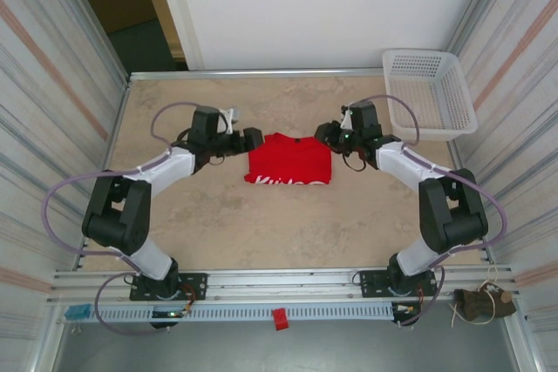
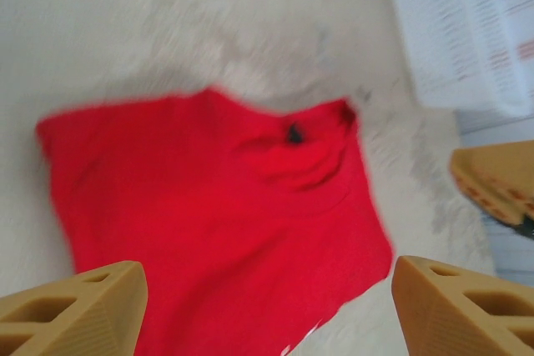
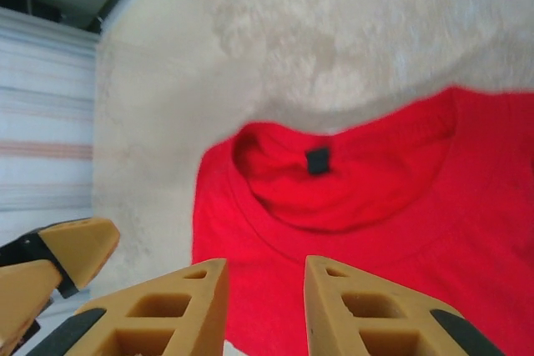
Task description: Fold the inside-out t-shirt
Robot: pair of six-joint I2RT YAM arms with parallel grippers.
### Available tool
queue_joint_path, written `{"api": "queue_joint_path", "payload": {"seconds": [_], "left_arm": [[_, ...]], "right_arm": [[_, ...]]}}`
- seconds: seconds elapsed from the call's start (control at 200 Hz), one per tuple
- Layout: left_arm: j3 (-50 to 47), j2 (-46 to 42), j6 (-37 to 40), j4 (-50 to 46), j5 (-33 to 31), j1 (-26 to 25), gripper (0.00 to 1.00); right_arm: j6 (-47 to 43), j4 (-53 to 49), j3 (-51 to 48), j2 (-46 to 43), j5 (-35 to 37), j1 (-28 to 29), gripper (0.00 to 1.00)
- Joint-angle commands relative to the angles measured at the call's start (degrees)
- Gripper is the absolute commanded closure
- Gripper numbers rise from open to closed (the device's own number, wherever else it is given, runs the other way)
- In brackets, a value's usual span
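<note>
Red t-shirt (image 1: 289, 159) lies flat on the table (image 1: 218, 224) as a compact, oblong bundle, about midway between the side walls and a little toward the far half of the surface. Its neckline faces the far edge, and a small dark label (image 3: 318, 160) sits inside the collar; the left wrist view shows the same label (image 2: 294, 132), blurred. A strip of white lettering (image 1: 292, 181) runs along the near edge of the cloth.

The left gripper (image 1: 251, 138) hangs just beside the shirt's left edge, pointing at it. In the left wrist view its tan fingers (image 2: 79, 310) are spread wide, with the red fabric (image 2: 209, 206) lying between and beyond them and nothing held. The right gripper (image 1: 324, 132) sits just beside the far right corner of the shirt. In the right wrist view its fingers (image 3: 175, 314) stand close together with a narrow gap between them, and no cloth is caught in it; the collar and shoulder area (image 3: 400, 206) lie beyond the tips. Neither gripper touches the cloth.

A white lattice basket (image 1: 453, 102) stands at the far right corner of the table, well apart from the shirt and behind the right arm. Nothing lies on the cloth itself.
</note>
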State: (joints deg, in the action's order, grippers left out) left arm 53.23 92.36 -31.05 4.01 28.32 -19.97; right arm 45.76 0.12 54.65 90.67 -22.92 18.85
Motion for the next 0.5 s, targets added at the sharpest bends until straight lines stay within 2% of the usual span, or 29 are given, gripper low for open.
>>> {"api": "queue_joint_path", "payload": {"seconds": [0.0, 0.496], "left_arm": [[-2.8, 1.4, 2.0, -2.5, -0.5, -1.0, 0.22], [-0.1, 12.9, 1.6, 0.8, -0.5, -3.2, 0.2]], "right_arm": [[-1.2, -1.9, -1.9, 1.7, 0.8, 1.4, 0.72], [0.5, 2.2, -6.8, 8.0, 3.1, 2.4, 0.78]]}}
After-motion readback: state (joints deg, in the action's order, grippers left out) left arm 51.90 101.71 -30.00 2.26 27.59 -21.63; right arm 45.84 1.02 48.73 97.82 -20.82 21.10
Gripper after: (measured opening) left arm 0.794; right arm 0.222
